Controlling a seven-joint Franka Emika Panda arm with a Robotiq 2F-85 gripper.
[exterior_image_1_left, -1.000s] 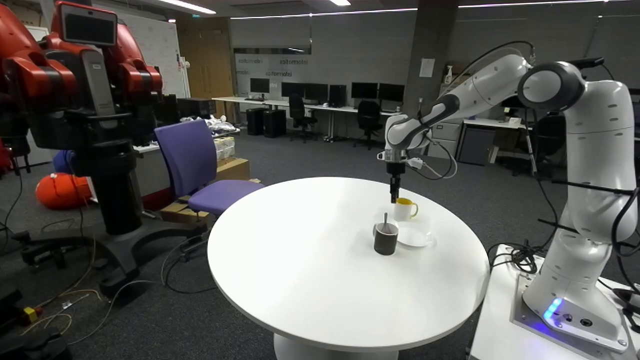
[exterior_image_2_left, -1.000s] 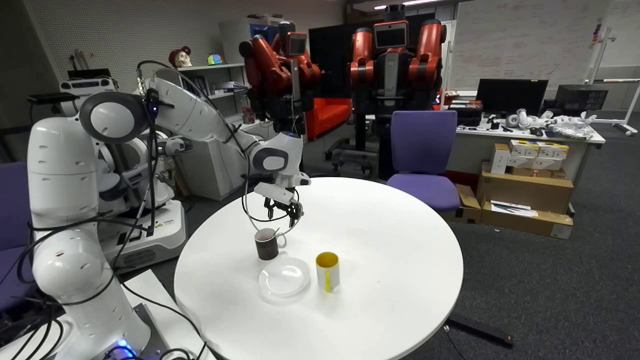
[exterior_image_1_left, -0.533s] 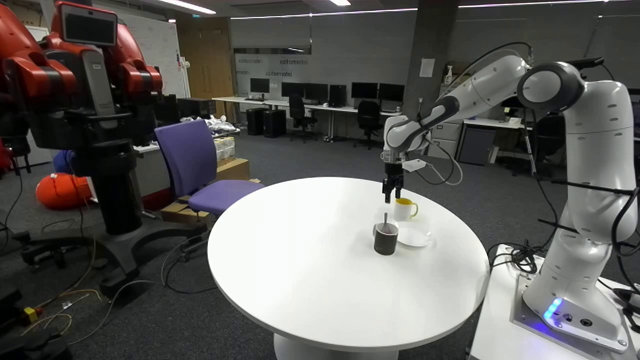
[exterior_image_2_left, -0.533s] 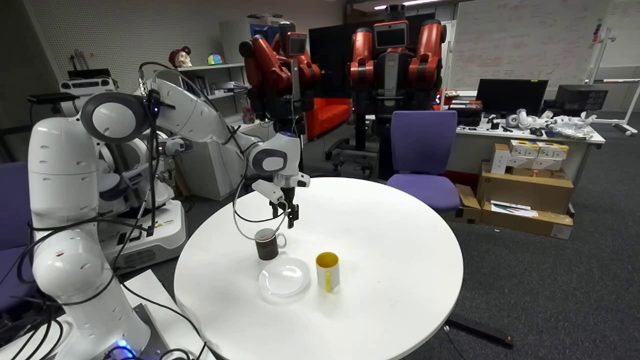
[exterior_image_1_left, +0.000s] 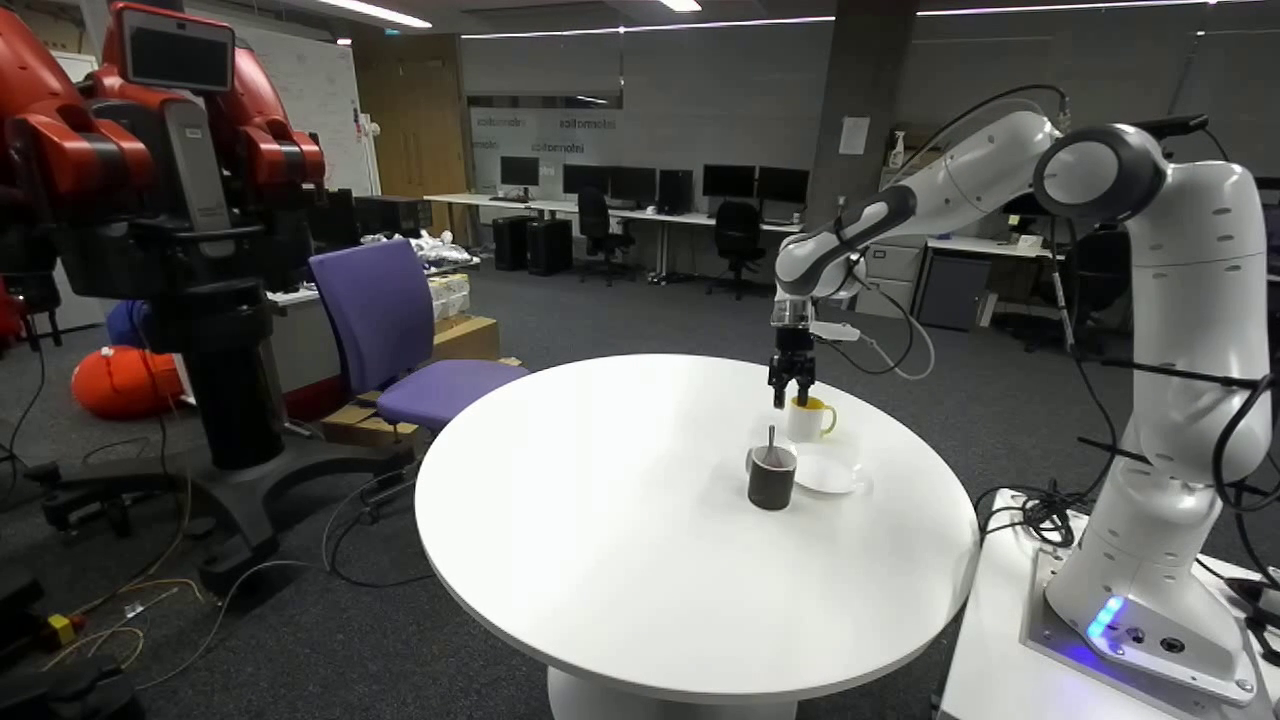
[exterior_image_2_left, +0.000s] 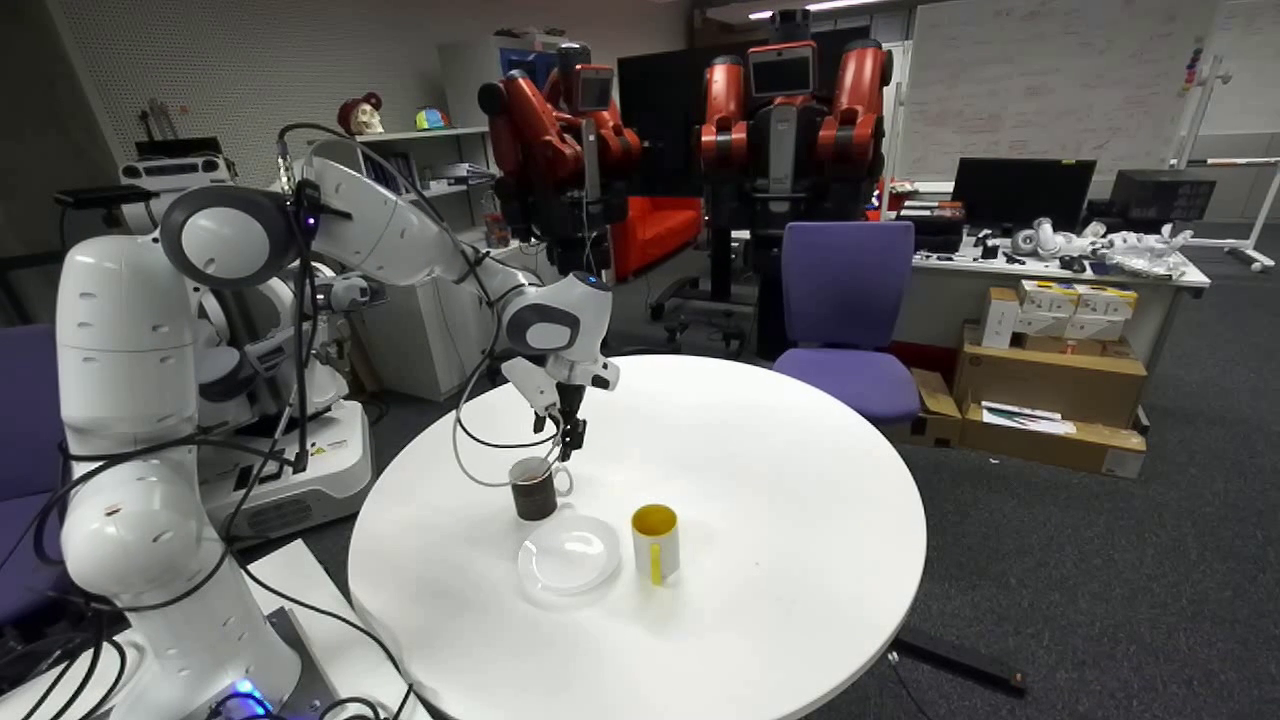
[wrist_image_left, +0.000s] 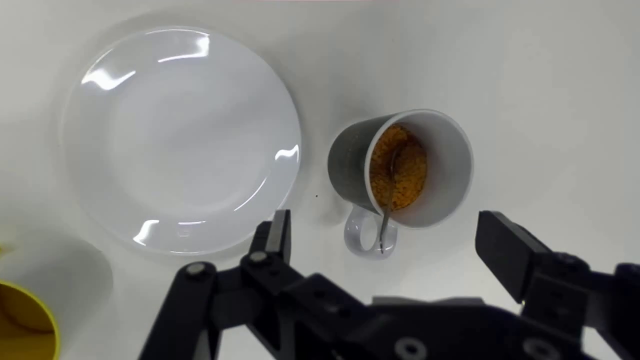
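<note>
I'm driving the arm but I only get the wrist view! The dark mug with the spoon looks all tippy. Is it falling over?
Observer: No, in both exterior views the dark mug stands upright.
Operator: Phew! Is my pincer squished down on the table?
Observer: No, an exterior view shows it raised above the table.
Operator: Is the table round or square?
Observer: Round, as both exterior views show.

We see the arm (exterior_image_1_left: 975, 175) arched outward, its wrist (exterior_image_1_left: 812, 264) bent downward. The gripper (wrist_image_left: 384, 225) points down, 2 fingers (wrist_image_left: 505, 250) well apart.
</note>
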